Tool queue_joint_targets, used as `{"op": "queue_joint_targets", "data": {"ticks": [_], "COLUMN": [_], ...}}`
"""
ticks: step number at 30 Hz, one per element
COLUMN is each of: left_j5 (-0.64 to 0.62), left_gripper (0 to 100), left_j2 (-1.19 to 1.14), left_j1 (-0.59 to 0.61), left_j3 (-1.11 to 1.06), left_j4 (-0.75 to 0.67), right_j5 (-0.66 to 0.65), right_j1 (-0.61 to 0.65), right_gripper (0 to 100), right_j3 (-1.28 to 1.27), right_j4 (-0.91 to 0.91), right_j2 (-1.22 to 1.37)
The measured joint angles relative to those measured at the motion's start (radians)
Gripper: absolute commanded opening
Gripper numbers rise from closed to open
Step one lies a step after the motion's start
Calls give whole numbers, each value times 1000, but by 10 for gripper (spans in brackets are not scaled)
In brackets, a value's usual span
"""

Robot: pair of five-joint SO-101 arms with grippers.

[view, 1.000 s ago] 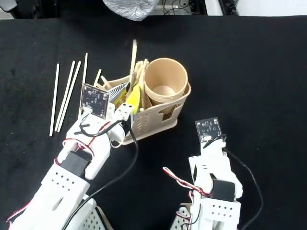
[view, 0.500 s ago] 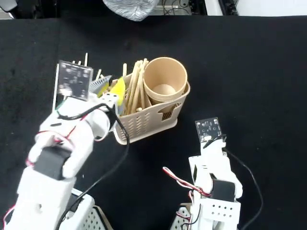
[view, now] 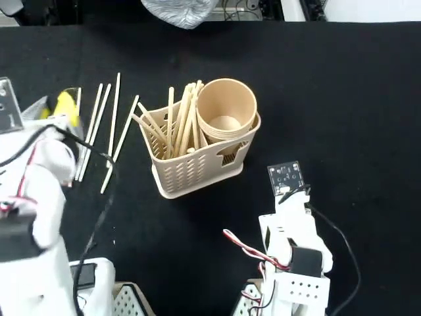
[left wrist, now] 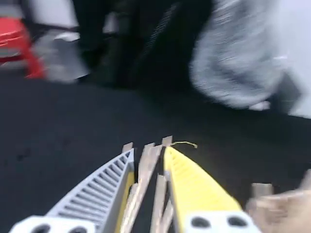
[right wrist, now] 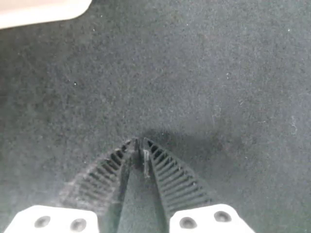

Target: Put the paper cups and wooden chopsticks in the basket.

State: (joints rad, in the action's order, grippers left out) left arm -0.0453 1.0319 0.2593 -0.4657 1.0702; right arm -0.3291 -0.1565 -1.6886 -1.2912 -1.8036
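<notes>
High view. Basket [view: 197, 172] sits near the middle of the black table [view: 342, 99], long axis running from 8 o'clock to 2 o'clock. Paper cup [view: 225, 110] stands upright in the 2 o'clock compartment, mouth up; whether one cup or a nested stack, cannot tell. A bundle of wooden chopsticks [view: 181, 122] leans in the 8 o'clock compartment, tips sticking above the rim. Loose chopsticks [view: 94, 131], several, lie flat on the cloth at 9 o'clock from the basket, mostly parallel; the nearest one slants and lies just beside the basket wall, not touching. Left gripper [view: 56, 108] is at the far 9 o'clock edge, just beside the outermost loose sticks, its yellow finger showing. Right arm [view: 293, 237] rests at 5 o'clock from the basket, well apart from it.

Left wrist view. Left gripper [left wrist: 147, 154] has its grey and yellow fingers spread, nothing pinched. The loose chopsticks [left wrist: 144, 174] lie on the cloth in the gap between the fingers. Picture is blurred; contact with the sticks cannot be told.

Right wrist view. Right gripper [right wrist: 139, 144] has its fingertips pressed together, holding nothing, low over bare cloth. A corner of the basket [right wrist: 41, 9] shows beyond it, apart from the fingers.
</notes>
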Motion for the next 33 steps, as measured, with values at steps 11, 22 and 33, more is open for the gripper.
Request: {"op": "queue_joint_targets", "data": {"ticks": [11, 22, 33], "left_j5": [166, 284, 298], "left_gripper": [174, 174, 173], "left_j2": [-358, -1023, -1596], "left_j1": [57, 57, 57], "left_j3": [-302, 110, 724], "left_j4": [-272, -137, 129], "right_j5": [0, 0, 0], "right_j1": [0, 0, 0], "right_gripper": [13, 13, 13], "right_j3": [0, 0, 0], "right_j4": [0, 0, 0], "right_j2": [0, 0, 0]}}
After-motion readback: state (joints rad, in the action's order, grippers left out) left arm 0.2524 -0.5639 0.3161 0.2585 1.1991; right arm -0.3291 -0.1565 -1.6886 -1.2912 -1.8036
